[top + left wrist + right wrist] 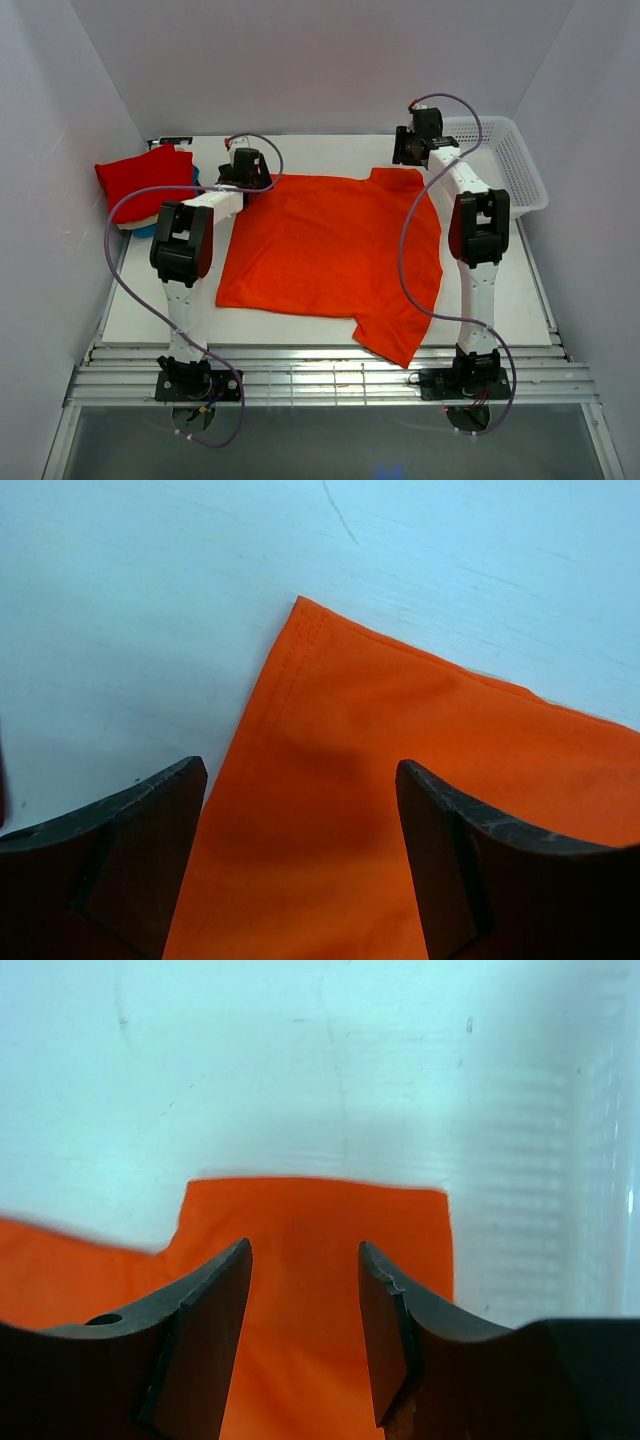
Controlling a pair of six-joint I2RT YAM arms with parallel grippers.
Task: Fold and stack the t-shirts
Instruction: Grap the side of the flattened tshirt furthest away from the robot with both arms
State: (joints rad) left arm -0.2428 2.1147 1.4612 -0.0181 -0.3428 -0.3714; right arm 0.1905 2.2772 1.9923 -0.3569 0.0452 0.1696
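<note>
A bright orange t-shirt (330, 250) lies spread flat on the white table. My left gripper (243, 180) hovers open over its far left corner, which shows between the jaws in the left wrist view (300, 810). My right gripper (410, 150) hovers open over the far right sleeve (310, 1220). Neither holds cloth. A folded red t-shirt (145, 180) sits on a stack at the far left, with cream (125, 226) and teal-blue (147, 231) edges showing beneath it.
A white plastic mesh basket (510, 160) stands at the far right corner, next to my right arm. The shirt's near right sleeve (400, 340) reaches the table's front edge. White walls close in on three sides.
</note>
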